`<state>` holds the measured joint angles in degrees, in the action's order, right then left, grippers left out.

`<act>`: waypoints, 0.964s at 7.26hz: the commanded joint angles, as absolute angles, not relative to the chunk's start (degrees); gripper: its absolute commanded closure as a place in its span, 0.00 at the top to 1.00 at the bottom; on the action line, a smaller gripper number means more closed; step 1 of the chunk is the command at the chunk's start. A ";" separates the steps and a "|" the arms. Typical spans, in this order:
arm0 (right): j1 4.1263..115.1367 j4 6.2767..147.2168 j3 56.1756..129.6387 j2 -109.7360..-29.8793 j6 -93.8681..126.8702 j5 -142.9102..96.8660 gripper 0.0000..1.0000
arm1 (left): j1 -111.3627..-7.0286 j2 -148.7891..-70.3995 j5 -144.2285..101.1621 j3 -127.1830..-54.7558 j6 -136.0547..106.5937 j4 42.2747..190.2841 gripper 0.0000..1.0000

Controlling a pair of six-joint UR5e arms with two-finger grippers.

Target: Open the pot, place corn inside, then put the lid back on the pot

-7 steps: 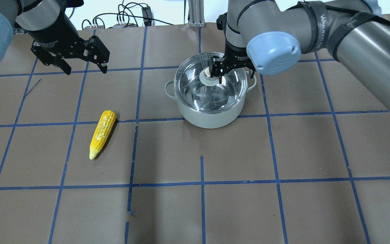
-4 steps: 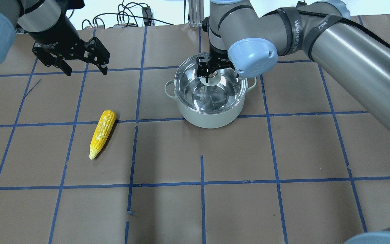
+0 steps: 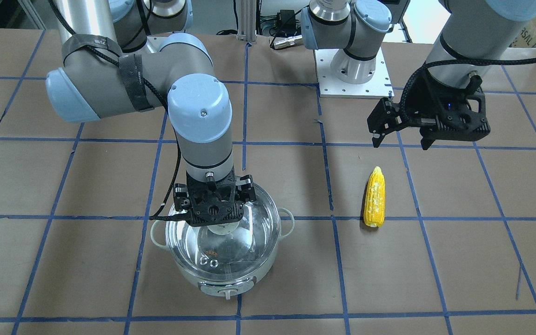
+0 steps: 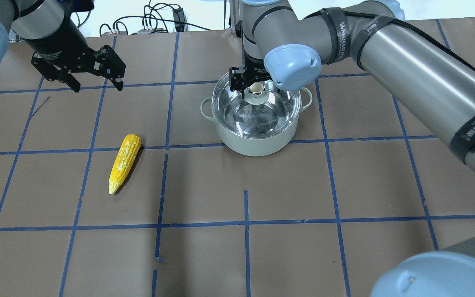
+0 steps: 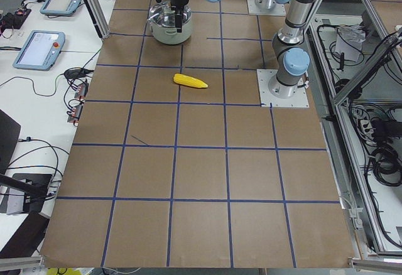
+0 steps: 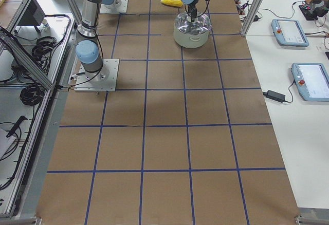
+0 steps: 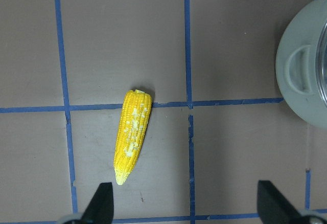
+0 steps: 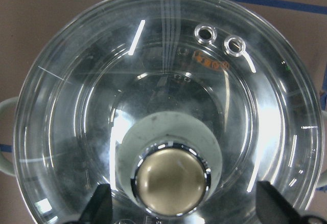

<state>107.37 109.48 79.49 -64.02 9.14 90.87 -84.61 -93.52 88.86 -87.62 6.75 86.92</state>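
Counting the task items: one pot (image 4: 258, 145), one lid (image 4: 276, 117) and one corn (image 4: 125, 163) are seen. The pot is stood upright on the paper-covered table (image 4: 344, 185), roughly mid-table, with two loop handles (image 4: 205, 109) at its sides and one knob panel (image 3: 226, 291) faced away from the robot. The lid is seated on the pot rim, closed. Two vent rings (image 8: 206, 31) are seen in the glass, and one beige-topped centre knob (image 8: 172, 180) is fitted.

The corn is laid flat on the table, well apart from the pot, on the robot's left side. Its tapered end is pointed toward the robot, and its thick end is laid across a blue tape line (image 4: 97, 149).

Two grippers are counted. The right gripper (image 8: 185, 206) is hung directly over the lid. Its jaws are spread wide, with the lid knob framed between the two fingertips (image 8: 99, 203) in the wrist view. A clear gap is left on each side, so no contact with knob or glass is seen, and nothing is held.

The left gripper (image 4: 97, 84) is hung above the table beyond the corn's thick end, well apart from the pot. Its jaws are also spread wide, and nothing is held or touched.
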 commanded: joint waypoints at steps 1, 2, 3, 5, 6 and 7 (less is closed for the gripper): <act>107.49 109.42 76.82 -62.06 9.14 91.05 1.00 | -84.29 -93.52 89.38 -87.63 6.94 87.45 1.00; 107.49 109.42 77.08 -62.14 9.14 91.14 1.00 | -83.77 -93.52 89.30 -87.54 6.94 87.45 1.00; 107.58 109.42 77.34 -62.23 9.05 91.23 0.99 | -83.50 -93.52 89.30 -87.54 6.94 87.45 1.00; 108.02 109.42 77.78 -62.40 8.97 91.14 0.99 | -83.50 -93.60 89.38 -87.63 6.94 87.28 1.00; 108.10 109.34 77.78 -62.40 8.96 91.06 0.99 | -83.50 -93.43 89.38 -87.63 6.94 87.36 1.00; 108.19 109.25 77.87 -62.49 8.44 91.05 0.98 | -83.50 -93.43 89.38 -87.63 6.94 87.19 1.00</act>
<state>108.08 109.34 77.78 -62.40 8.85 91.10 -83.50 -93.49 89.38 -87.62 6.94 87.30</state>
